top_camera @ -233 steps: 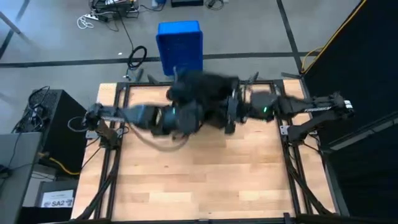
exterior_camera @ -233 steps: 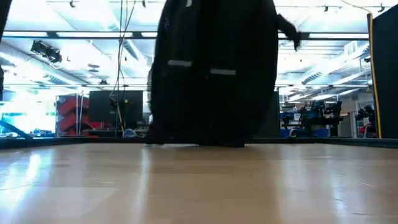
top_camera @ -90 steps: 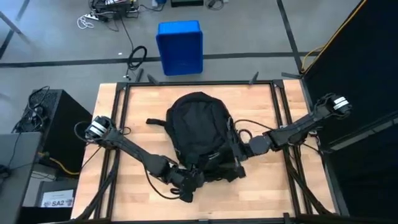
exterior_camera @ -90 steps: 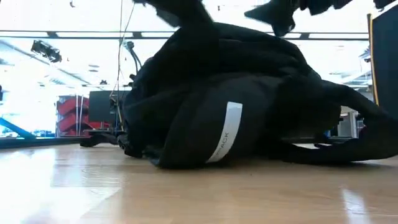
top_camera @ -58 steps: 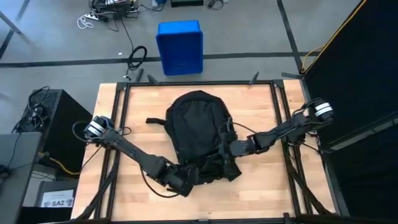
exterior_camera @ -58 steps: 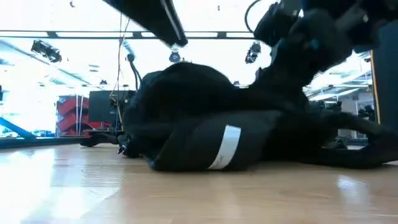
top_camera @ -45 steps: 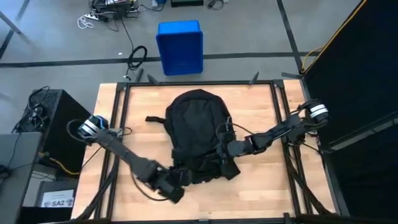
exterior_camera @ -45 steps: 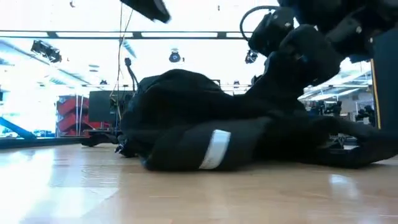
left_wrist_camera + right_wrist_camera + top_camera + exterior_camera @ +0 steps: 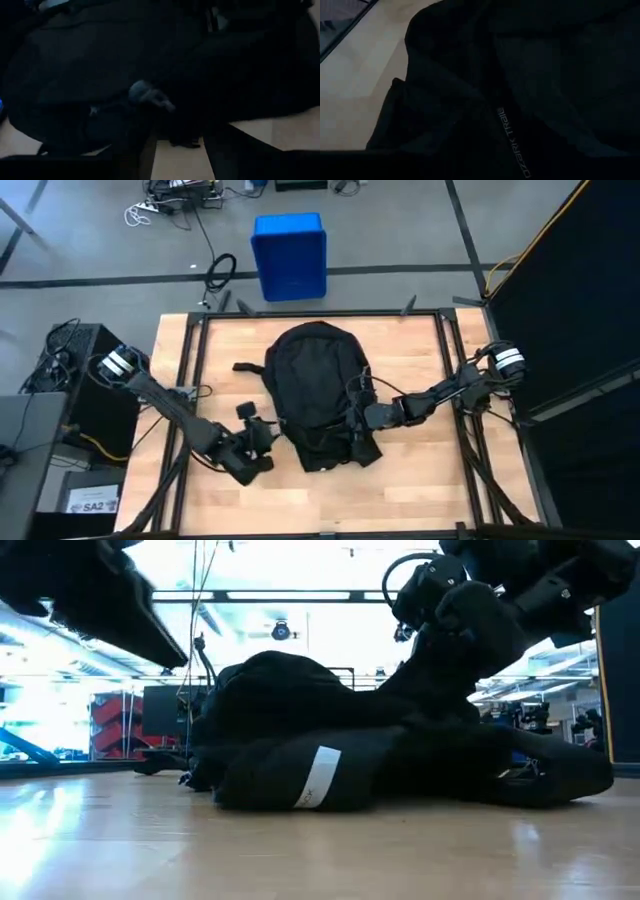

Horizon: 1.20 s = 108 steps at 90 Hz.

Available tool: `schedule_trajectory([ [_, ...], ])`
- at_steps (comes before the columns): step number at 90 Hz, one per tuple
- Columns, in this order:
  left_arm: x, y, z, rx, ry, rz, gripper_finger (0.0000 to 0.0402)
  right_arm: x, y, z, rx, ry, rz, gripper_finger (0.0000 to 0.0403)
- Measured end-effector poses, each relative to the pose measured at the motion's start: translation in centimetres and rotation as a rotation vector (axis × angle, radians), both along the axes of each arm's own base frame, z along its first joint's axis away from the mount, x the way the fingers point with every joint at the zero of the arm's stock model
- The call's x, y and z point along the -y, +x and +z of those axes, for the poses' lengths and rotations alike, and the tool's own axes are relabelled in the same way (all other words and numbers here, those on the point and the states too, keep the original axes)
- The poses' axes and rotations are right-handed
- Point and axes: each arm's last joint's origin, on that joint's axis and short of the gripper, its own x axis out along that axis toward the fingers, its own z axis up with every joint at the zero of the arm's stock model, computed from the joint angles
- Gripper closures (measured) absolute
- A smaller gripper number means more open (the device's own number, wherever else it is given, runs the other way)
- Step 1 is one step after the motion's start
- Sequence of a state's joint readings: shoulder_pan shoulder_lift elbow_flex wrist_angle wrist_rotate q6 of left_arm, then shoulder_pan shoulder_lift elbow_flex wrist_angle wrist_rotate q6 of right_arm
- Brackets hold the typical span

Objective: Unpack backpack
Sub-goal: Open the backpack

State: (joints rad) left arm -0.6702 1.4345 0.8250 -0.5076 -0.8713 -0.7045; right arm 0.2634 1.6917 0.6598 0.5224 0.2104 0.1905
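High view shows one backpack, two arms and one blue bin on the floor beyond the table. The backpack lies flat near the middle of the wooden table, its long axis running from the far edge toward the near edge, rounded top toward the bin. One white reflective stripe shows in the low view. The left gripper sits just beside the pack's left side, fingers apart and holding nothing. The right gripper presses against the pack's right side; whether it grips cannot be told. Behind the table stretches a bright hall with ceiling lights.
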Motion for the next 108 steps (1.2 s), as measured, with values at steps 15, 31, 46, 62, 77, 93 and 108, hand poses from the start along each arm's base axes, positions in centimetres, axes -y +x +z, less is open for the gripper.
schedule_trajectory([
  [15,-1.3,-1.0,-2.3,0.083,-0.047,0.042,0.0271,0.0,0.0,0.0,-0.004,0.039,-0.02,0.0197],
  [31,-2.2,-0.5,-3.3,0.136,-0.034,0.019,0.0271,0.0,0.0,0.0,-0.003,0.044,-0.021,0.0199],
  [46,-2.4,0.3,-2.8,0.167,0.005,-0.02,0.0271,0.0,0.0,0.0,-0.003,0.048,-0.022,0.0203],
  [62,-2.6,0.7,-2.5,0.173,0.079,-0.042,0.0271,0.0,0.0,0.0,-0.002,0.049,-0.022,0.02],
  [77,-2.6,0.8,-2.2,0.164,0.158,-0.07,0.0271,0.0,0.0,0.1,0.004,0.044,-0.019,0.0197],
  [93,-2.6,0.8,-2.1,0.14,0.202,-0.097,0.0271,-0.1,0.4,0.8,0.028,0.029,-0.009,0.02],
  [108,-2.5,0.7,-2.2,0.127,0.211,-0.101,0.0271,0.1,0.8,1.2,0.035,0.027,-0.014,0.0199],
])
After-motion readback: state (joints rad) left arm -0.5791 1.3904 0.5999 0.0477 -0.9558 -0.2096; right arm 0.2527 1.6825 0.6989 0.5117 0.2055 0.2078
